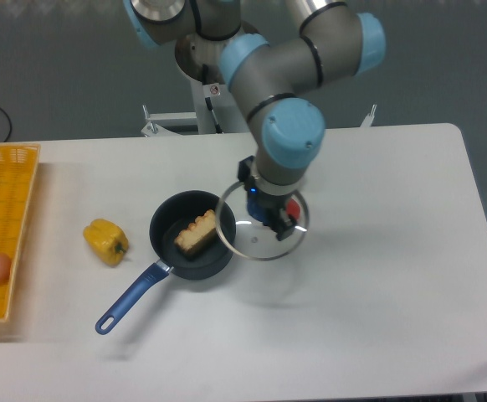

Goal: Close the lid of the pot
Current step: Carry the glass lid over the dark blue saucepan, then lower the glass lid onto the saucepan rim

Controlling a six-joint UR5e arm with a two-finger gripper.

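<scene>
The pot (166, 239) is a small dark pan with a long blue handle (131, 298) pointing to the front left; a piece of bread (195, 234) lies in it. The glass lid (260, 244) with a thin metal rim hangs just right of the pot, above the table, its left edge overlapping the pot's right rim. My gripper (266, 213) comes down onto the lid's centre and is shut on its knob, which is hidden by the fingers.
A yellow bell pepper (105, 240) lies left of the pot. A yellow basket (5, 197) at the table's left edge holds a small pinkish object (0, 267). The arm's base stands at the back centre.
</scene>
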